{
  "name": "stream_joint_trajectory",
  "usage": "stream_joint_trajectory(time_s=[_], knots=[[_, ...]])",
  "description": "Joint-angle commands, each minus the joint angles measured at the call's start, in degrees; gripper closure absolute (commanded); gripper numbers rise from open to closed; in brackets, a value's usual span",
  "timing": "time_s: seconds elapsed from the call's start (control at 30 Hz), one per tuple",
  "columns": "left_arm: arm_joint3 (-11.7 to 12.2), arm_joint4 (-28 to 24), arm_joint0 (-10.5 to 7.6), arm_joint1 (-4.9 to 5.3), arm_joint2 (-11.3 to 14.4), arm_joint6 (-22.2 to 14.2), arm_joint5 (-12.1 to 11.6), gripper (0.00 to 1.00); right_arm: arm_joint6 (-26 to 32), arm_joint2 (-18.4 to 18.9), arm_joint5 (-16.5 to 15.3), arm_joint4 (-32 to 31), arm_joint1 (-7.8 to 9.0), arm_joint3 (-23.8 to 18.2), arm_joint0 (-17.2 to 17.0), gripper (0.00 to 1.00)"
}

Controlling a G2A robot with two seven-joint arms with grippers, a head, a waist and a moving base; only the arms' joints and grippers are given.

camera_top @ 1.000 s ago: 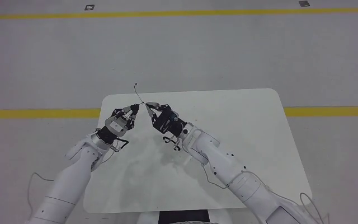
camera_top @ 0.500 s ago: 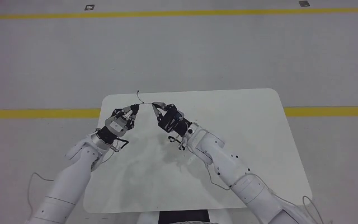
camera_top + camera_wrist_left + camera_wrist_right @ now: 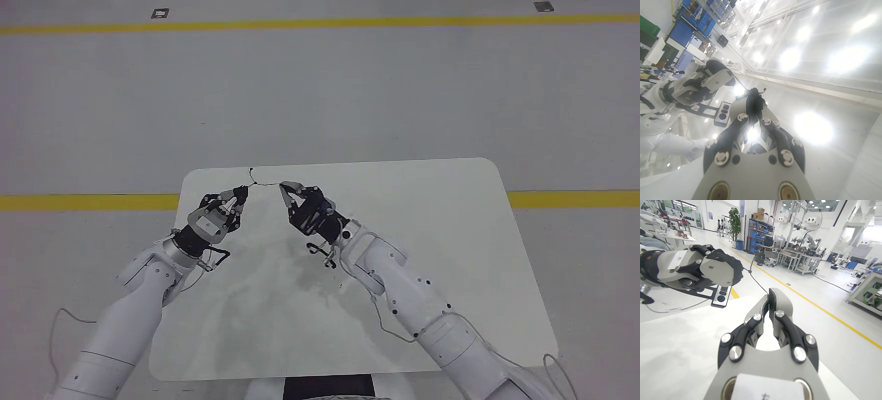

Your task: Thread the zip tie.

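Grey workshop floor (image 3: 400, 100), crossed by two yellow lines (image 3: 400, 22), surrounds one white rounded-corner counter (image 3: 450, 260). Two pincers meet over the counter's far edge, left of centre in the top view, with their tips turned toward each other and a small gap between them. One thin black plastic zip tie (image 3: 265, 182) spans that gap, held in the air above the counter edge. The left pincer (image 3: 240, 191) has its two fingers pressed together on one end of the zip tie, and the left wrist view shows a short black tail poking out past the tips. The right pincer (image 3: 283, 187) is also closed, its two ribbed pads (image 3: 765, 306) clamped on the other end of the strand. In the right wrist view the strand climbs from those tips toward the upper left of the frame. It reaches a small head just beside the left pincer's black fingertips, then runs on upward as a thin line. One potted plant (image 3: 734, 220) stands far behind.
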Motion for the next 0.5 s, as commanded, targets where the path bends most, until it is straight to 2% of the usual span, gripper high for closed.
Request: stream_joint_trajectory(time_s=[0.0, 0.47], knots=[[0.00, 0.00, 0.00, 0.00, 0.00, 0.00, 0.00, 1.00, -0.02, 0.32, -0.08, -0.15, 0.07, -0.06, -0.20, 1.00], [0.00, 0.00, 0.00, 0.00, 0.00, 0.00, 0.00, 1.00, 0.27, 2.46, 0.11, -0.58, 0.62, -0.21, -1.02, 1.00]])
